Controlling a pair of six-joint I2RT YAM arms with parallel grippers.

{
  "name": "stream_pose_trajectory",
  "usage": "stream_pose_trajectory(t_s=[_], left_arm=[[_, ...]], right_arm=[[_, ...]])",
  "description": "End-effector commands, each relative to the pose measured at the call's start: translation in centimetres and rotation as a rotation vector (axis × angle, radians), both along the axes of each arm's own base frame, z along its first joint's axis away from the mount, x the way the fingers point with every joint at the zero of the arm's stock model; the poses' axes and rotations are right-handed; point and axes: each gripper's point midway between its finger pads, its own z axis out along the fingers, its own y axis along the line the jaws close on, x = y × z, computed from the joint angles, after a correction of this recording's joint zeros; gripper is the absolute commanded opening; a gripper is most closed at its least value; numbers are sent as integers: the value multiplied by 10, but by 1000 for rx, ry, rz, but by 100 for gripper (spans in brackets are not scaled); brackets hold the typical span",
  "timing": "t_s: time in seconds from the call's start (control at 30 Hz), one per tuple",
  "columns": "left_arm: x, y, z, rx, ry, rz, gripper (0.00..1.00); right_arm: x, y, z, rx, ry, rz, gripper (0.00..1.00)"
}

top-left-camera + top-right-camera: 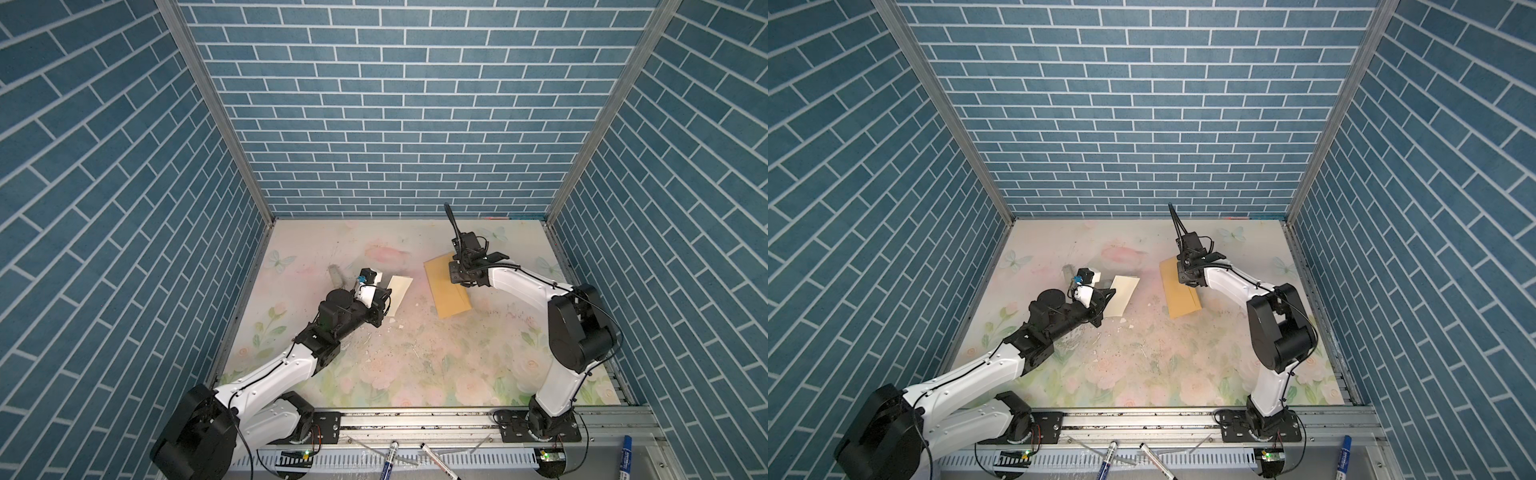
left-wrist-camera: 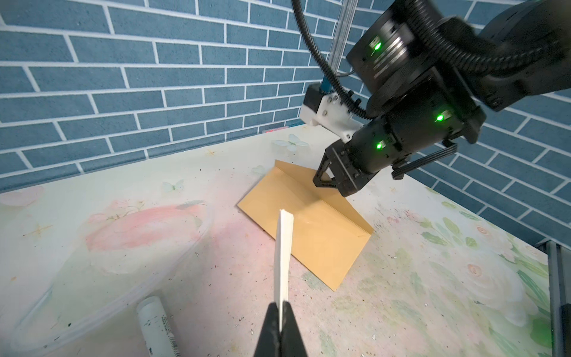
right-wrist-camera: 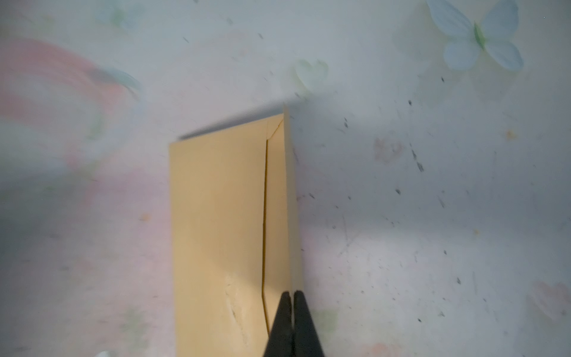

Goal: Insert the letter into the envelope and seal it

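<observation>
**Flap pinched up, letter [image 2: 283, 256] on edge**
Right fingers [image 3: 304, 324] are clamped on the flap [image 2: 302, 176] of the envelope [image 2: 324, 247] lying on the counter [image 2: 401, 293]. Left fingers [image 2: 268, 330] are clamped on the folded letter, held clear of it. I'd level the letter and lead its long edge into the mouth.

The envelope [image 3: 216, 231] and the white tube [image 2: 154, 327] ran off wrist views' edges; the left arm [image 1: 291, 365] hid part of the letter [image 1: 399, 293].
</observation>
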Motion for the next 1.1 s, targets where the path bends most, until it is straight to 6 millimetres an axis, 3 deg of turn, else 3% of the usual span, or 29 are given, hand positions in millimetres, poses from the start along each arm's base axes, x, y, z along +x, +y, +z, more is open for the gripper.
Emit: stream_pose_trajectory(t_s=[0.0,0.27,0.43,1.07], left_arm=[[2,-7,21,-54,-38,-21,0],[2,-12,33,-103,-46,-40,0],[3,-15,32,-109,-39,-47,0],[14,-32,7,-126,45,-67,0]], right_arm=[[-18,31,16,235,37,59,0],[-41,58,42,480,82,129,0],[-50,62,39,561,123,124,0],[-64,52,-57,576,274,5,0]])
